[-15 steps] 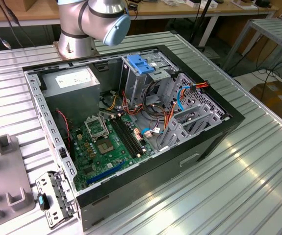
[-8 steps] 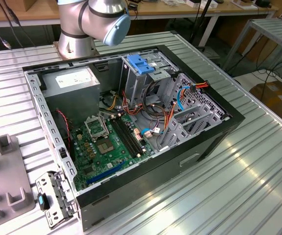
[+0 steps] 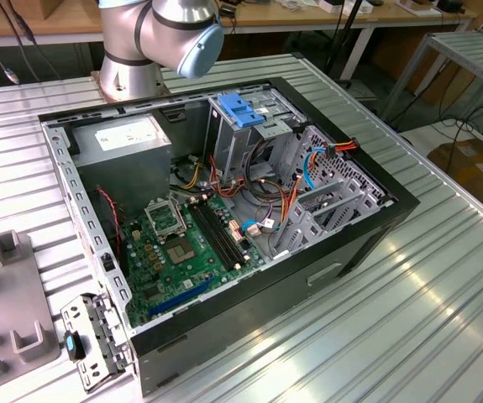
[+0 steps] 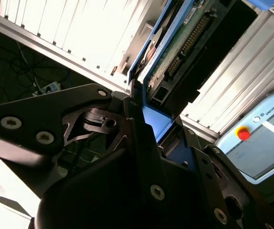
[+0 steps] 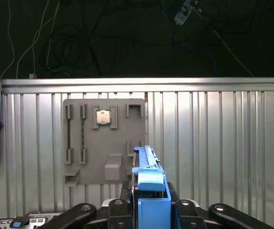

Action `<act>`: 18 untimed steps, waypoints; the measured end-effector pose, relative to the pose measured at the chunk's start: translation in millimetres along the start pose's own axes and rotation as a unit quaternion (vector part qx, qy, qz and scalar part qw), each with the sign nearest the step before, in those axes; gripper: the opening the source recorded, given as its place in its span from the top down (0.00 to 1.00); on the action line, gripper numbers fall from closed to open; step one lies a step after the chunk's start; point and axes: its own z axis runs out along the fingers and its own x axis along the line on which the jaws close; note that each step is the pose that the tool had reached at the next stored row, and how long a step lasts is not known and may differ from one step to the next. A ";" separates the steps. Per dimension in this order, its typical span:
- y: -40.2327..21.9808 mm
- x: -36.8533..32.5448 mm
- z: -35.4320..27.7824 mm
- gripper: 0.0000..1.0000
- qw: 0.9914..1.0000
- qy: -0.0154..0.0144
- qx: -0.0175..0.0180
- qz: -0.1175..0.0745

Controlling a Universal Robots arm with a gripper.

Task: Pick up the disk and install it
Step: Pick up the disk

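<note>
Black links of the hand (image 5: 150,207) sit closest in the first wrist view, clamped firmly on the disk (image 5: 147,164). The disk stands on edge between the fingers, its blue rail jutting past their tips. Beyond the hand, a grey fixture plate (image 5: 103,138) lies on the ribbed worktop (image 5: 222,143).
</note>
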 end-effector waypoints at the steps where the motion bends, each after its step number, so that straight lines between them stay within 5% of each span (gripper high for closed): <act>1: -0.5 0.0 0.0 0.63 1.000 0.000 0.000 0.000; 14: -8.9 0.2 0.0 0.63 1.000 0.000 0.000 0.000; 17: -16.4 0.6 -0.1 0.63 1.000 0.000 0.000 0.000; 18: -23.9 0.5 -0.1 0.63 1.000 0.000 0.000 0.000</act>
